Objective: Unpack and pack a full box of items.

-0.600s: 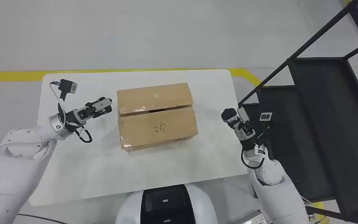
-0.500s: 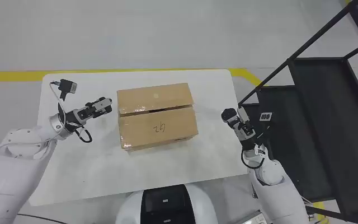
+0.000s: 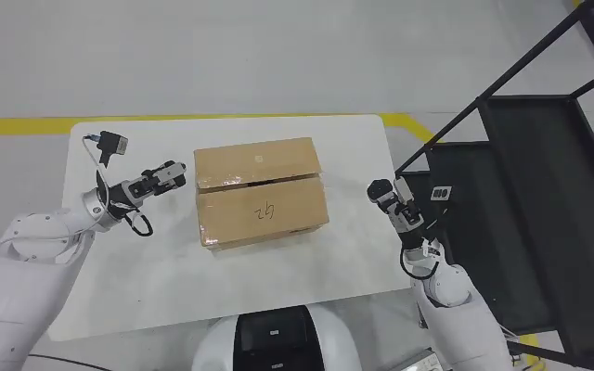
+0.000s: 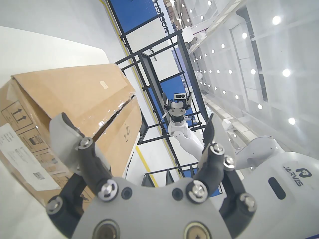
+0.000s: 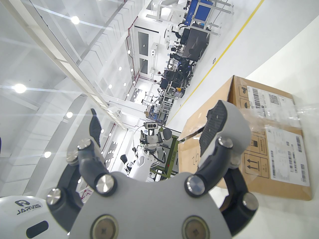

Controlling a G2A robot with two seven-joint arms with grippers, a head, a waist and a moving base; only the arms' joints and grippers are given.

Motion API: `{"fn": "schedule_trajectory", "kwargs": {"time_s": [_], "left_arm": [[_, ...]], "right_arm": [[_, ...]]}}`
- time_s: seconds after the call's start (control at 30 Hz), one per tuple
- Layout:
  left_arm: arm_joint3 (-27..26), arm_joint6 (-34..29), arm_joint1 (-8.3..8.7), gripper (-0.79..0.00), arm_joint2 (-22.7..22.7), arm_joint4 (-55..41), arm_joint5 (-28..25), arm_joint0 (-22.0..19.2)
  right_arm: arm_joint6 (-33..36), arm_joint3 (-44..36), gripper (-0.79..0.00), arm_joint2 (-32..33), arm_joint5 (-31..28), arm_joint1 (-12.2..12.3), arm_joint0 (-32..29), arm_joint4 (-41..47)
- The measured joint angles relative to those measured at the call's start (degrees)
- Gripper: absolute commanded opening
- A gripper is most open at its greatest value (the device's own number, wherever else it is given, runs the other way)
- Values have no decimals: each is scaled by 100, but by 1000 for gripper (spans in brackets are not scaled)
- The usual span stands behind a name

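Flanking box point(image 3: 261, 192), left gripper point(image 3: 177, 172) and right gripper point(image 3: 386, 189) spread empty, black rack point(image 3: 529, 158) seemingly near right.

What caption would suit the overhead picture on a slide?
A cardboard box, flaps shut, sits on a white table, the left gripper and right gripper open on either side.

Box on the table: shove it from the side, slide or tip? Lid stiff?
The cardboard box is low, wide and flat on the table, so it would probably slide, not tip. The top flaps show a gap at the seam, so the lid may flex if pressed. It looks too broad for the open left pincer to span.
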Motion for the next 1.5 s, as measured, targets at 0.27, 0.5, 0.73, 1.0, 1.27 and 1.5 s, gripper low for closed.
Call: {"fn": "schedule_trajectory", "kwargs": {"time_s": [0.27, 0.5, 0.73, 1.0, 1.27, 1.5], "left_arm": [[0, 0, 0, 0, 0, 0, 0, 0], [-344, 420, 39, 0, -212, 996, 71, 103], [-455, 310, 64, 0, -325, 1881, -59, 242], [-337, 99, 34, 0, -316, 1630, -297, 262], [-340, 63, 28, 0, -307, 1577, -336, 267], [-340, 63, 29, 0, -307, 1577, -336, 267]], "right_arm": [[0, 0, 0, 0, 0, 0, 0, 0], [304, -119, 0, -129, 515, 18, 207, -504], [731, 70, 0, -377, 934, 37, 706, -1352], [1436, 792, 0, -636, 1253, 64, 1601, -1848], [1393, 1310, 0, -921, 1341, 36, 2184, -2160], [1590, 1420, 0, -1113, 1357, 37, 2219, -2209]]}}
